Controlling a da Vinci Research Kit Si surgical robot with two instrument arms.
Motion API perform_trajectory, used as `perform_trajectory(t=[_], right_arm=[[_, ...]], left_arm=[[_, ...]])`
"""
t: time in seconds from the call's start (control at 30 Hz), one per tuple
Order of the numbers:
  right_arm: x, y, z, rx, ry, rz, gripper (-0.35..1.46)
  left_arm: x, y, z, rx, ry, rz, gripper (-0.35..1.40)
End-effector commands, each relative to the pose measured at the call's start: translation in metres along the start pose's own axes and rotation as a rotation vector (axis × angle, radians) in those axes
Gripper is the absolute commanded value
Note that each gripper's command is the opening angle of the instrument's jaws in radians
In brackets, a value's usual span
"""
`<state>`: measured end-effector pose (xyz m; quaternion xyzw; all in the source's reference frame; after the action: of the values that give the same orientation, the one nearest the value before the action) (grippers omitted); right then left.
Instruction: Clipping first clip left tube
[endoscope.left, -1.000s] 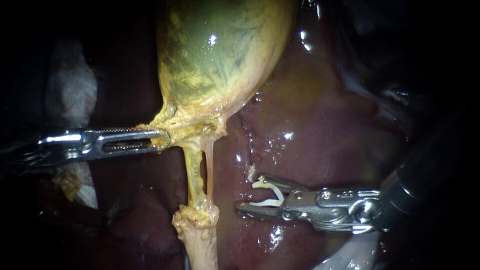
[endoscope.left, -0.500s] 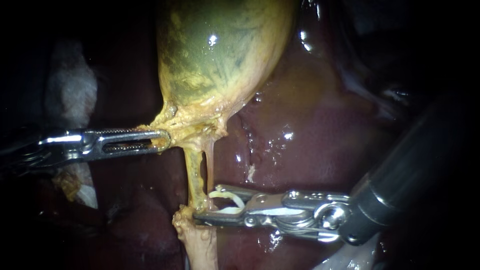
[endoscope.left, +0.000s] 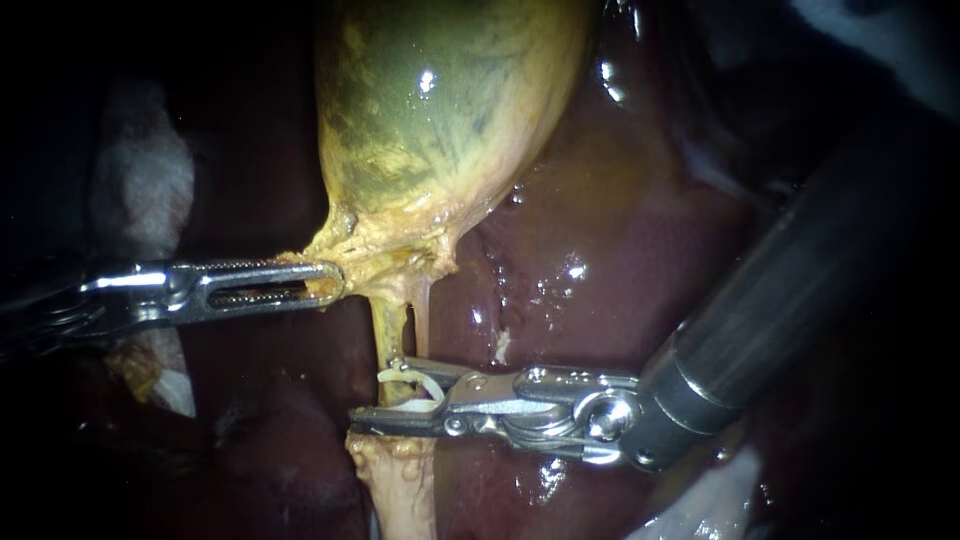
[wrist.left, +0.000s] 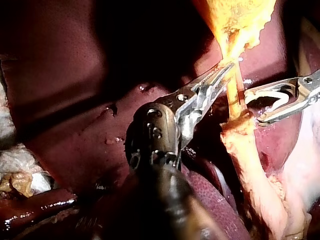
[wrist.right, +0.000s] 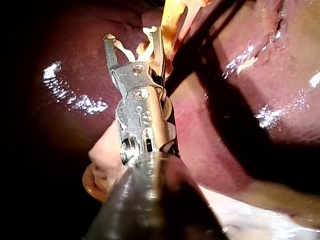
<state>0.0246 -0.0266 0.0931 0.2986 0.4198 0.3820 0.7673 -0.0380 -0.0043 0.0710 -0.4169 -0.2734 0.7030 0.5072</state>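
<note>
The dark shaft of the right instrument (endoscope.left: 372, 393) lies nearest, coming in from the right over the liver (endoscope.left: 600, 290). Its hand carries a white clip (endoscope.left: 412, 388): the two jaws stand apart, each bearing on a leg of the clip, so the hand is clamped on the clip, which is still wide open.

A second ago this hand hung over bare liver, well apart from the tubes. Half a second ago its tips had only reached them. Now the tips show past the left tube (endoscope.left: 390, 330), low on it, just above the lumpy yellow stump. The thin right tube (endoscope.left: 421, 310) also crosses the hand's span. The left wrist view shows the tips just beside the tube, so it is not certain that the left tube sits between the clip's legs. The reach looks about done, and the placement needs checking before the squeeze.

Farther back, the left instrument (endoscope.left: 318, 283) has not shifted. Its hand is closed on the yellow tissue at the neck of the gallbladder (endoscope.left: 440, 110), keeping the tubes stretched and apart.
</note>
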Motion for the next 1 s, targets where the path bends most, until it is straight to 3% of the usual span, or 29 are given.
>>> perform_trajectory(t=[0.03, 0.27, 0.77, 1.0], right_arm=[[-0.0002, 0.0004, 0.0003, -0.001, 0.001, -0.003, 0.54], [-0.0015, 0.0023, 0.0012, -0.009, 0.004, -0.013, 0.54], [-0.0019, 0.0046, 0.0005, -0.035, 0.017, -0.016, 0.54], [-0.0032, 0.0055, 0.0015, -0.059, 0.028, -0.025, 0.54]], left_arm=[[0.0, 0.0, 0.0, 0.001, 0.0, 0.0, -0.35], [0.0, 0.0001, 0.0, 0.001, 0.0, 0.0, -0.35], [-0.0001, 0.0004, 0.0001, 0.003, 0.001, -0.001, -0.35], [-0.0001, 0.0007, 0.0003, 0.006, 0.0, -0.002, -0.35]])
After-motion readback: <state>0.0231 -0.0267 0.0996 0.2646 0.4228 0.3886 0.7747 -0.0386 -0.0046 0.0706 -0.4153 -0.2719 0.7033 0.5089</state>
